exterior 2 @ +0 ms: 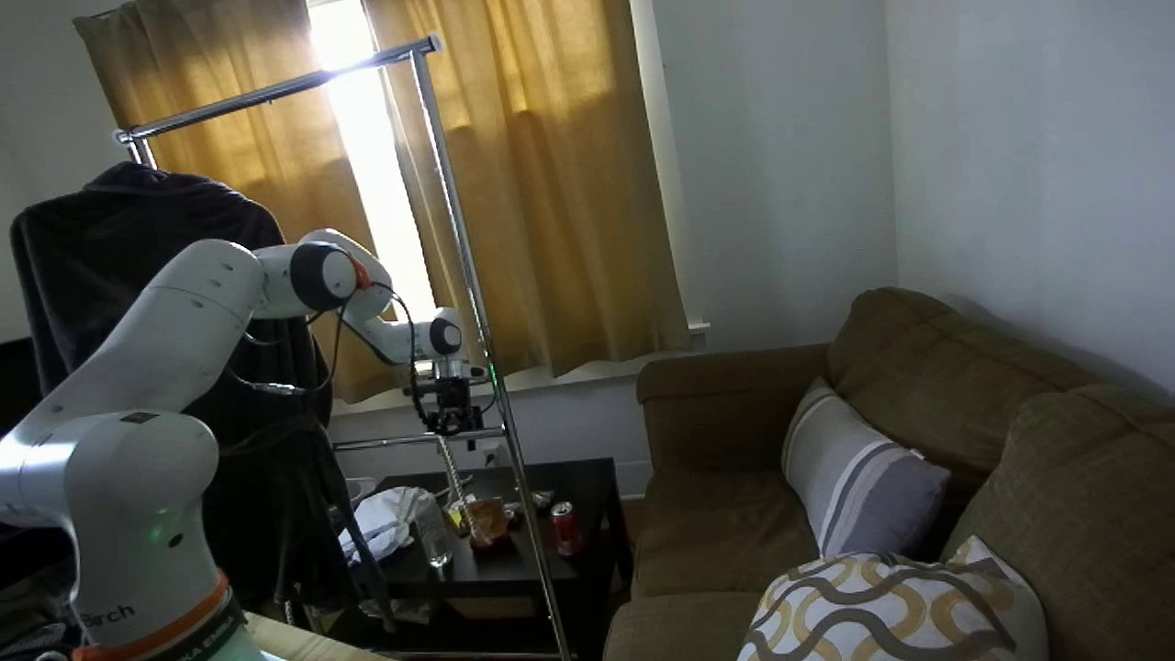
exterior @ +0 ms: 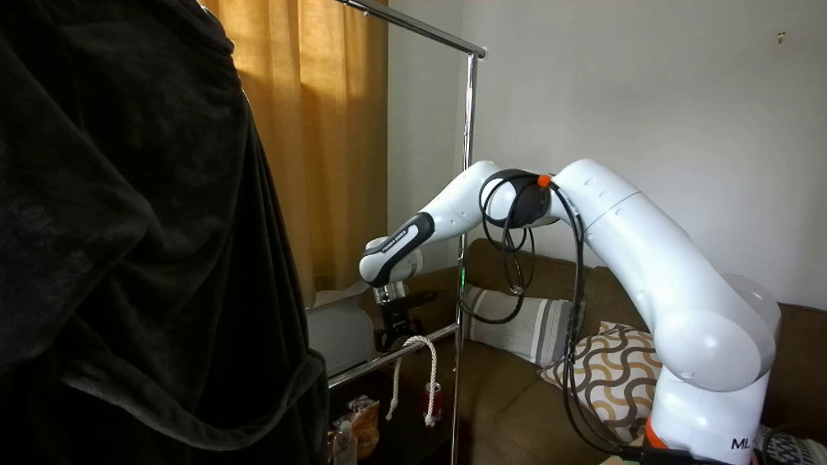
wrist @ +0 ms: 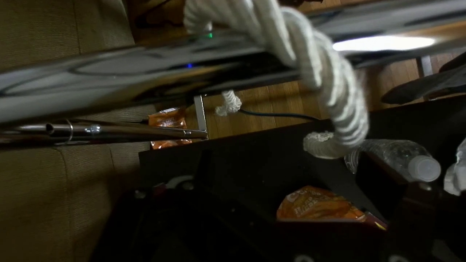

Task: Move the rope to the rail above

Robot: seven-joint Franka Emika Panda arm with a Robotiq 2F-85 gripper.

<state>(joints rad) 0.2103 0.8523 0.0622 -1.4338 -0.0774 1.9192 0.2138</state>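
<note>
- Dark robe (exterior: 142,213) right up front, looming large in an exterior view and covering one end of the lower bar (exterior: 368,366).
- Now the rope (wrist: 320,65), white and thickly twisted: it's looped over the lower bar, near the pole (exterior: 470,103), an end dangling down either side.
- And look at the gripper (exterior: 397,332), pointing down at the lower bar, right next to the bend of the rope! Its fingers (wrist: 382,174) stand wide apart with nothing held between them; whether one brushes the rope, I can't tell.
- High above the lower bar runs the rail (exterior: 420,28), silver and shiny, meeting the pole at a top corner, the rope well below it.
- Robot arm (exterior: 646,239) arching up and then down, crossing the pole in an exterior view, its wrist end over the lower bar.
- Below the lower bar, a black table (exterior 2: 574,477) with a busy spread: clear bottle (wrist: 393,154), orange bag (wrist: 318,207), red can (exterior 2: 565,530), crumpled white bundle (exterior 2: 390,519).
- Out past the pole end of the lower bar sits a brown sofa (exterior 2: 716,523), striped pillow (exterior 2: 863,477) and patterned pillow (exterior 2: 895,610) both on it.
- And up behind the lower bar, golden curtains (exterior 2: 587,229), a bright strip of window (exterior 2: 365,138) glaring between them!
</note>
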